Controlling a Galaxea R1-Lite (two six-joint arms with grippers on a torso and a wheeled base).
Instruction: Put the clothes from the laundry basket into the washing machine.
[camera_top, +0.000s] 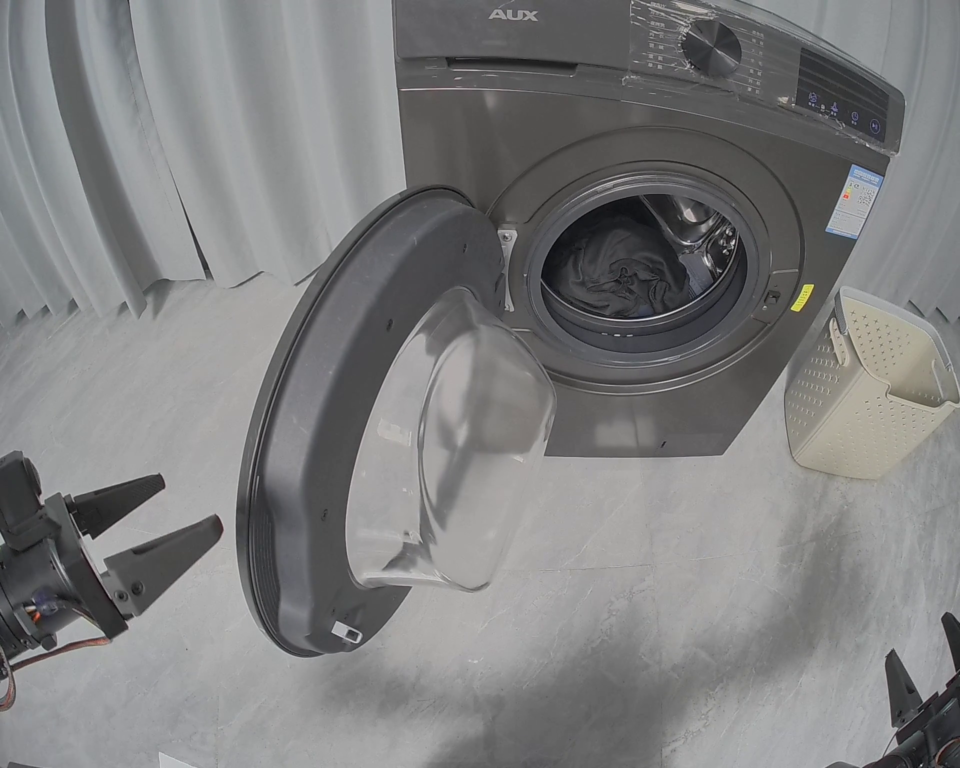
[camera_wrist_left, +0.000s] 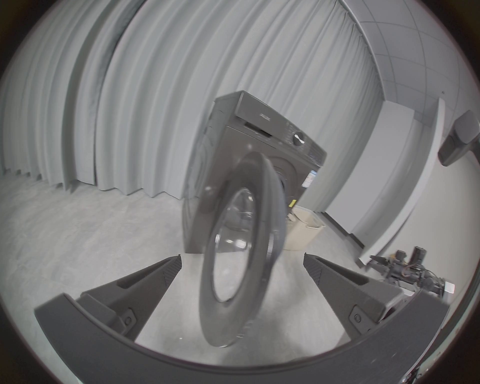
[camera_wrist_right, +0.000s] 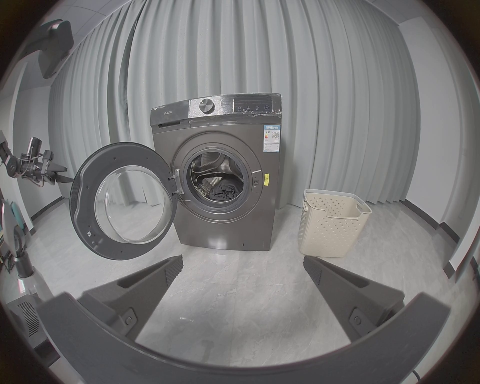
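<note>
A grey front-loading washing machine (camera_top: 640, 130) stands against the curtain with its round door (camera_top: 330, 440) swung wide open toward me. Dark clothes (camera_top: 620, 270) lie inside the drum, also seen as dark clothes (camera_wrist_right: 222, 189) in the right wrist view. The cream laundry basket (camera_top: 865, 390) stands on the floor to the right of the machine, and its inside is partly visible to me. My left gripper (camera_top: 180, 512) is open at the lower left, a little left of the door, holding nothing. My right gripper (camera_top: 925, 660) is open at the lower right corner, well short of the basket (camera_wrist_right: 332, 222).
Pale curtains (camera_top: 200, 130) hang behind and beside the machine. The open door (camera_wrist_left: 242, 250) juts far out over the grey floor (camera_top: 640, 600) between my arms. Open floor lies in front of the machine and basket. A dark wall baseboard (camera_wrist_right: 430, 220) runs right of the basket.
</note>
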